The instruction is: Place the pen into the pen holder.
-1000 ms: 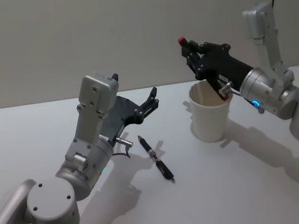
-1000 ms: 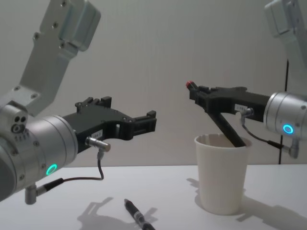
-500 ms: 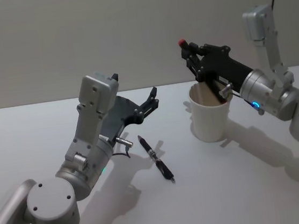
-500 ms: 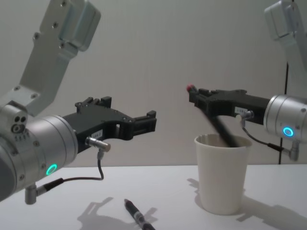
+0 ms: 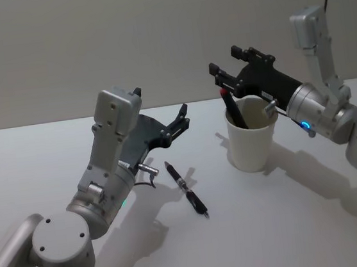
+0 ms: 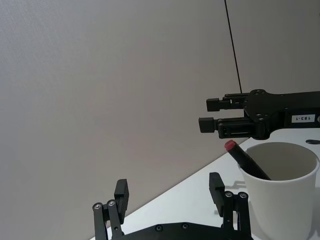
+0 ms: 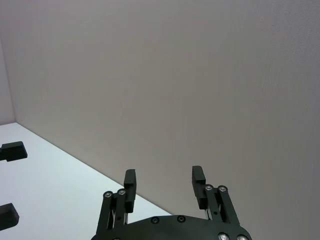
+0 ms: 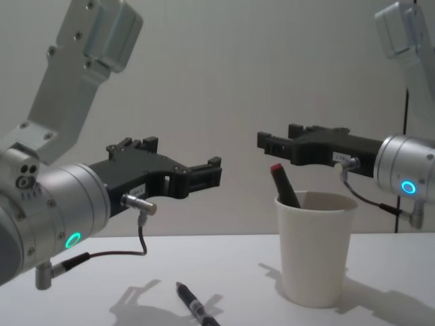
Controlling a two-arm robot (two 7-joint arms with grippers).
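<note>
- Right now the red-tipped pen (image 5: 232, 107) stands inside the pen holder (image 5: 251, 148), a white paper cup on the worktop (image 5: 292, 223). It leans on the cup's left side, and its red tip sticks up over the rim.
- The right pincer (image 5: 226, 80) hovers just above that red tip. Its jaws are wide and hold nothing. It touches neither the pen nor the cup.
- A black pen (image 5: 186, 189) lies flat on the worktop, to the left of the cup and well apart from it. Nothing touches it.
- I think the next move turns on one thing: the black pen lies below the left pincer (image 5: 181, 116) and a bit closer to the robot. The left pincer is up in the air, jaws wide, holding nothing.
- The black pen's long line runs from far to near. It slants to the right as it comes toward the robot.
- The left arm is much nearer to this pen than the right arm, and the cup sits between the right arm and the pen. My guess is that the left pincer would go down for it and turn so its jaws cross the pen.
- The cup holds one pen. I cannot see anything else in it.
</note>
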